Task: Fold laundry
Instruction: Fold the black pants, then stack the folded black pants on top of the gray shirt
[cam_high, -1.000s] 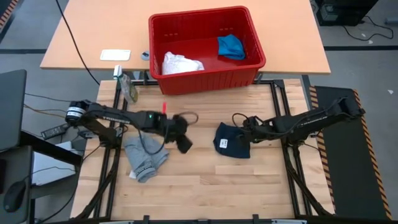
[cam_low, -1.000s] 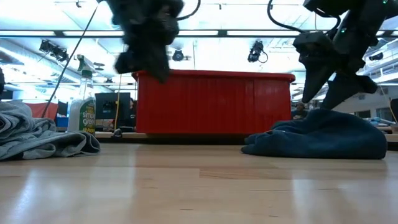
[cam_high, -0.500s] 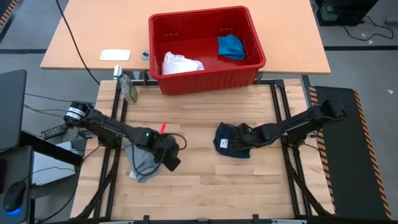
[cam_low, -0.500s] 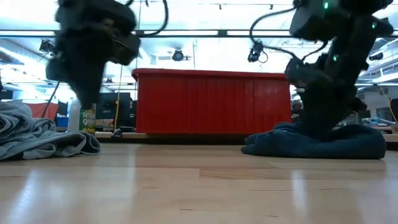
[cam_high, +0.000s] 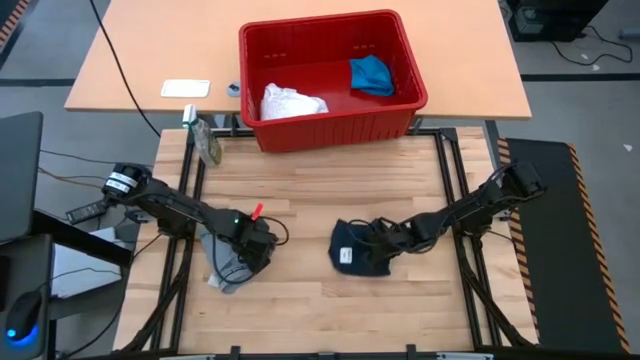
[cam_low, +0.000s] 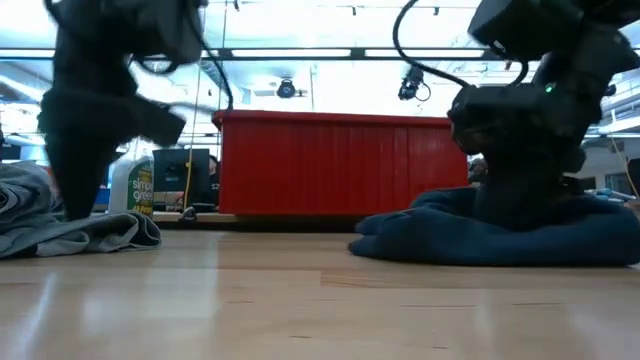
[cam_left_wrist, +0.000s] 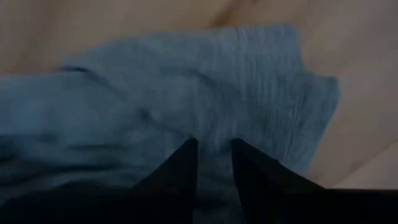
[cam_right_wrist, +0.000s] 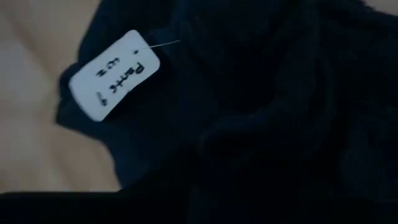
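Care suits this step: left gripper (cam_left_wrist: 211, 158), fingers slightly apart, should pinch one edge of the crumpled grey cotton T-shirt (cam_high: 232, 258), while whether the right gripper (cam_high: 383, 243) on the rumpled navy cloth garment (cam_high: 356, 252) is closed I cannot tell.

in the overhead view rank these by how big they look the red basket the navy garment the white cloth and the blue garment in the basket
1. red basket
2. navy garment
3. white cloth
4. bright blue garment, though both lie bunched, so that gap is slight.
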